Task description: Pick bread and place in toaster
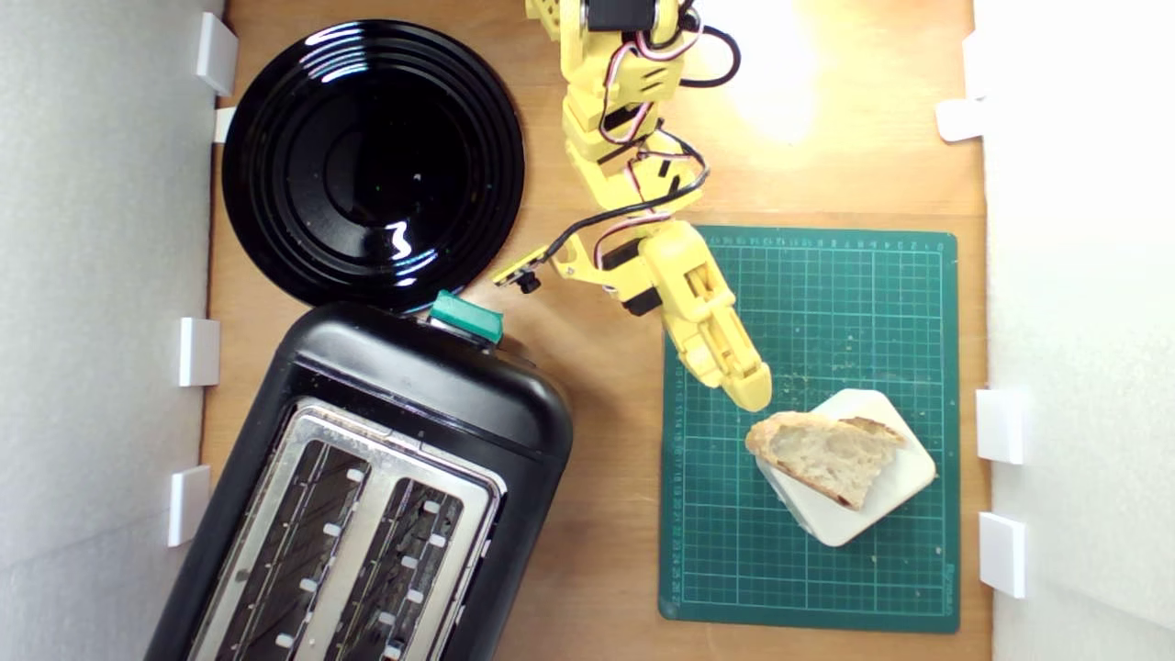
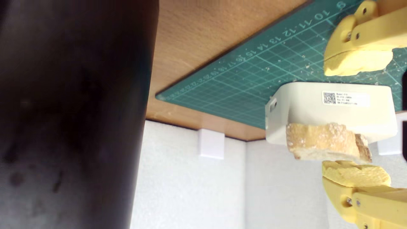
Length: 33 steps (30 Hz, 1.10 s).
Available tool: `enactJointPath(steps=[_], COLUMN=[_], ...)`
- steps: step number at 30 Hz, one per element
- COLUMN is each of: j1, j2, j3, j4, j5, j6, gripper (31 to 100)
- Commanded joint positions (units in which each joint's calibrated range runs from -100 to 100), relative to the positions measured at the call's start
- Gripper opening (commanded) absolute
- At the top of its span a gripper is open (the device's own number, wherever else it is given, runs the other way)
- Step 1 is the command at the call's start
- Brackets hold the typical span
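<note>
The bread (image 1: pixel 826 454), a torn slice with pale crumb and brown crust, lies on a white rounded-square block (image 1: pixel 895 482) on the green cutting mat (image 1: pixel 826 275). My yellow gripper (image 1: pixel 753 393) points at the slice's near edge, its tip just short of it. In the wrist view the gripper (image 2: pixel 354 119) is open. Its two fingertips (image 2: pixel 356 63) stand wide apart, one on the block's side and one on the bread's (image 2: pixel 327 141) side, and nothing is held. The black toaster (image 1: pixel 404 395) with a silver top, two open slots and a teal lever (image 1: pixel 466 317) stands at the exterior view's lower left.
A glossy round black plate (image 1: pixel 367 156) lies beside the toaster's lever end. The toaster's dark side (image 2: pixel 63 95) fills much of the wrist view. White foam walls with small white brackets (image 1: pixel 1001 424) border the wooden table (image 1: pixel 606 413).
</note>
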Motion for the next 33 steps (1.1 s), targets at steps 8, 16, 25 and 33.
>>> enactJointPath(steps=[8, 16, 25, 33], j1=[-1.97, -5.84, -6.56, -7.37], j2=[0.93, 1.1, 1.43, 4.43], j3=[-6.35, -8.44, -10.35, -13.34], j4=[-0.57, -5.47, -5.65, -5.65], j5=[-1.49, -0.98, 2.26, 2.18], j6=[-0.12, -0.12, -0.17, 0.09], gripper=[88.5, 88.4, 88.4, 88.4])
